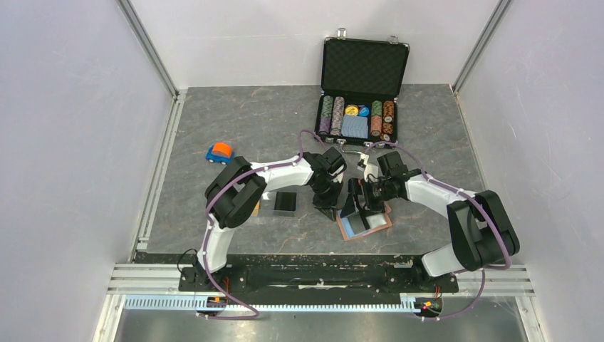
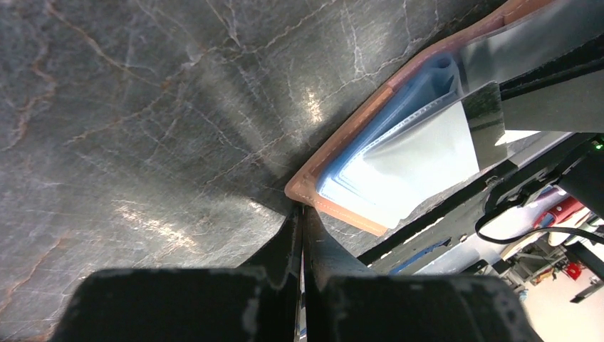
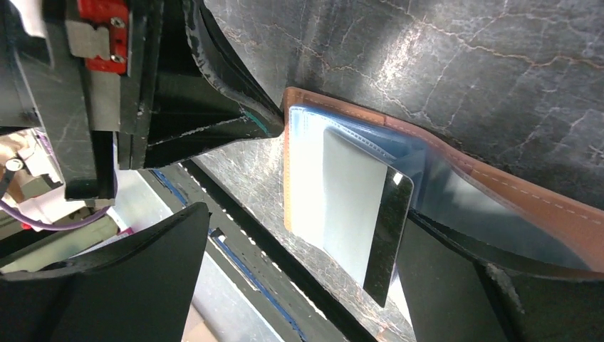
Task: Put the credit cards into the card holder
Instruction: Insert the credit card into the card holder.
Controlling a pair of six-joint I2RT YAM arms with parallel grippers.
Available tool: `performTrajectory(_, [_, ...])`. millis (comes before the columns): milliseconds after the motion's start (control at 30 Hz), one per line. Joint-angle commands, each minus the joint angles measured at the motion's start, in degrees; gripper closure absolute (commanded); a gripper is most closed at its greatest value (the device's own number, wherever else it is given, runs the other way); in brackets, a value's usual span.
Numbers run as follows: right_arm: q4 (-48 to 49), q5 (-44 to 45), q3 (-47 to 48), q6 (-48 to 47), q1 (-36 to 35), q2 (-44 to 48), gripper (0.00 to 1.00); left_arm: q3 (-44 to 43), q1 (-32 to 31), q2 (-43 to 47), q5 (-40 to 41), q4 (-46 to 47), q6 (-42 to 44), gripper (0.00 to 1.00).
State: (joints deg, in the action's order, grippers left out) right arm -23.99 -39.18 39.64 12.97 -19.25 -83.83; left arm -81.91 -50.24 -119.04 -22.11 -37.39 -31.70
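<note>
The card holder (image 1: 377, 226) lies open on the table, with a tan rim and blue inside with clear sleeves. A black credit card (image 3: 388, 235) stands tilted, partly inside a sleeve. My right gripper (image 3: 299, 285) is open around the card's free end, and the card's edge is close to the right-hand finger (image 3: 456, 285). My left gripper (image 2: 303, 214) is shut with nothing in it, its tips resting at the holder's near corner (image 2: 308, 191). Another black card (image 1: 285, 203) lies flat on the table to the left.
An open black poker-chip case (image 1: 360, 92) stands at the back, just behind both grippers. A blue and orange toy car (image 1: 220, 152) sits to the left. The table's front rail (image 1: 320, 260) runs close below the holder.
</note>
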Motion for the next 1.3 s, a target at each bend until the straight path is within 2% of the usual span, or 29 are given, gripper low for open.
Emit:
performTrajectory(0, [4.8, -2.51, -2.87, 2.77, -0.04, -0.95, 0.02, 1.15, -0.3, 0.23, -0.97, 1.88, -1.48, 0.98])
performTrajectory(333, [5.68, -2.31, -3.91, 4.03, -1.23, -3.55, 0.15, 0.88, -0.39, -0.7, -1.51, 2.05, -1.79, 0.98])
performTrajectory(800, [5.79, -1.66, -4.67, 3.9, -4.3, -4.73, 0.05, 1.52, -0.3, 0.9, -3.02, 5.94, -2.62, 0.98])
performTrajectory(1033, [0.05, 2.13, -2.28, -1.04, -4.35, -4.43, 0.02, 4.87, 0.05, 3.63, -4.13, 11.14, -4.26, 0.98])
performTrajectory(1267, [-7.28, 9.76, 3.46, -6.01, -5.31, -1.24, 0.02, 6.15, 0.4, 3.47, -4.07, 11.28, -4.73, 0.98])
